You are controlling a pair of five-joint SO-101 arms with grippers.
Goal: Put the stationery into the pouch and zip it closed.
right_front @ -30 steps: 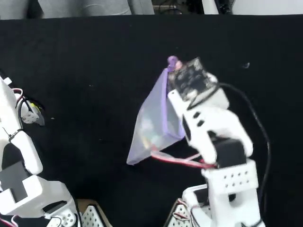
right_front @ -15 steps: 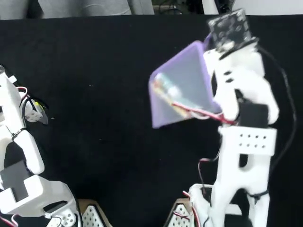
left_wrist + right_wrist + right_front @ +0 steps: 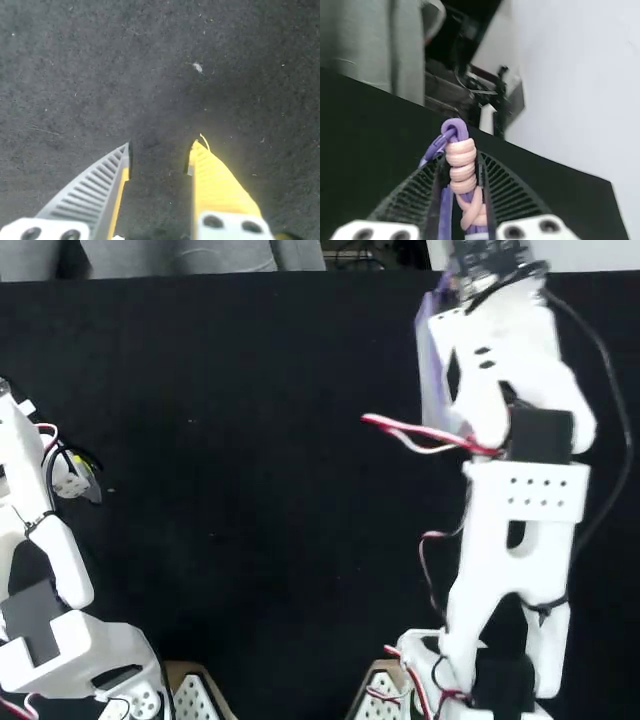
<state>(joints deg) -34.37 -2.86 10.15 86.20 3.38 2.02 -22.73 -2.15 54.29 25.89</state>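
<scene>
The translucent purple pouch (image 3: 430, 360) hangs edge-on in the air at the back right, close against the raised right arm. My right gripper (image 3: 461, 172) is shut on the pouch's zipper pull (image 3: 460, 167), a pink beaded cord tied to a purple loop (image 3: 452, 131). The pouch's contents are hidden from here. At the far left, my left gripper (image 3: 160, 150) hovers low over bare black cloth, open, with nothing between its fingers; the high view has it at the table's left edge (image 3: 72, 480).
Black cloth (image 3: 240, 440) covers the whole table. The right arm's red and white wires (image 3: 410, 435) loop out toward the middle. Both arm bases (image 3: 90, 660) stand along the front edge. Grey fabric and equipment (image 3: 485, 100) lie beyond the back edge.
The right arm has raised the hanging pouch higher and swung it toward the back right, where it now hangs edge-on. The left arm has stayed put.
</scene>
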